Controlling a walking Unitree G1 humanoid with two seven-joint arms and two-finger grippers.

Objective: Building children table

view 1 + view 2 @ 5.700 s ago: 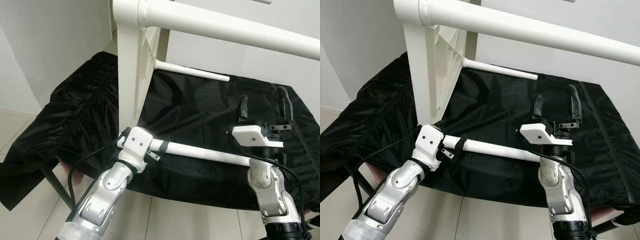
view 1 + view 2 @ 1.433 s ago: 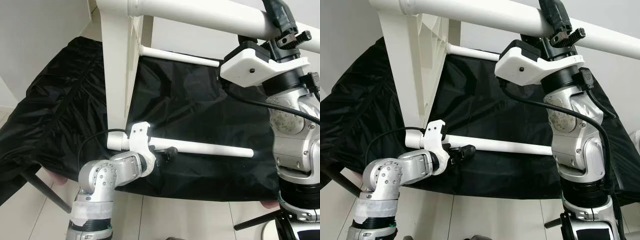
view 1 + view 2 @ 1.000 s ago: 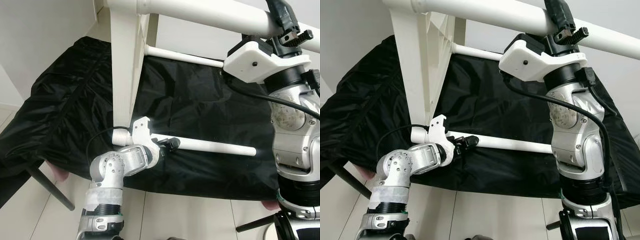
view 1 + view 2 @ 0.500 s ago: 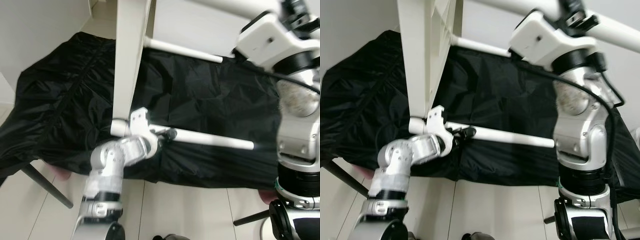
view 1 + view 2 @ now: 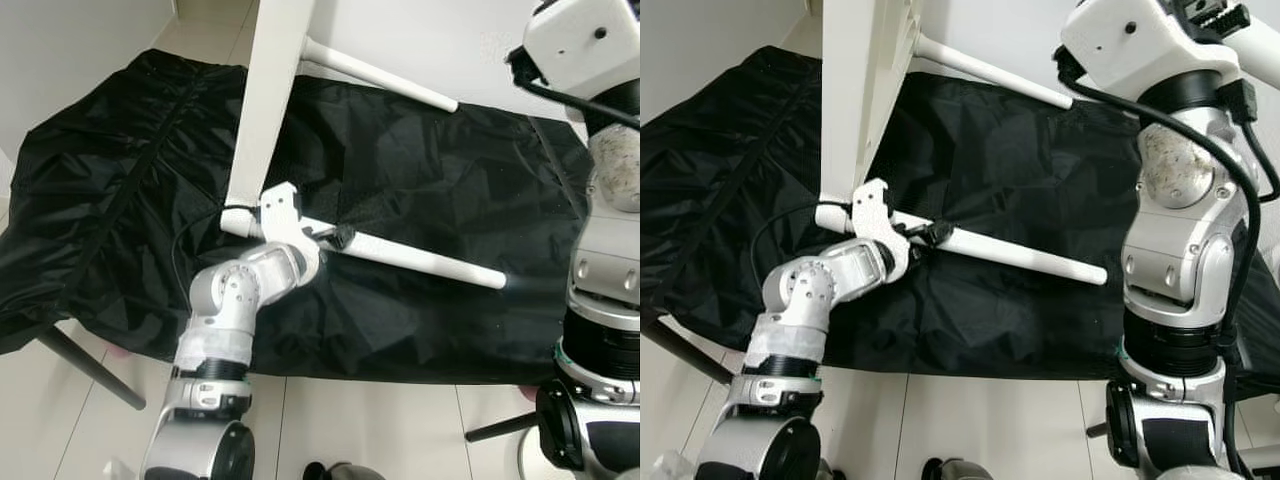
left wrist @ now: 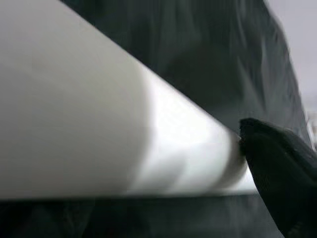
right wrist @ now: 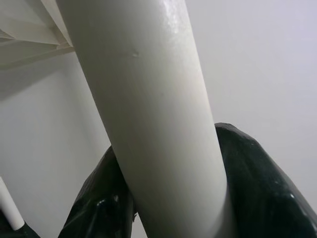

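Observation:
A white children's table stands on its edge on a black cloth, its tabletop panel upright. A lower white leg juts from the panel's bottom corner over the cloth. My left gripper is shut on this leg close to the panel, one black finger pressed against it. A far leg points to the right. My right arm rises at the right. My right gripper is shut on an upper white leg, with black fingers on both sides of it.
The black cloth covers a low support whose dark strut slants to the pale tiled floor. White walls close in on the left and behind. Cables run along both arms.
The view has tipped downward. The right gripper and the upper leg have gone up past the top edge. The left gripper still holds the lower leg at the panel.

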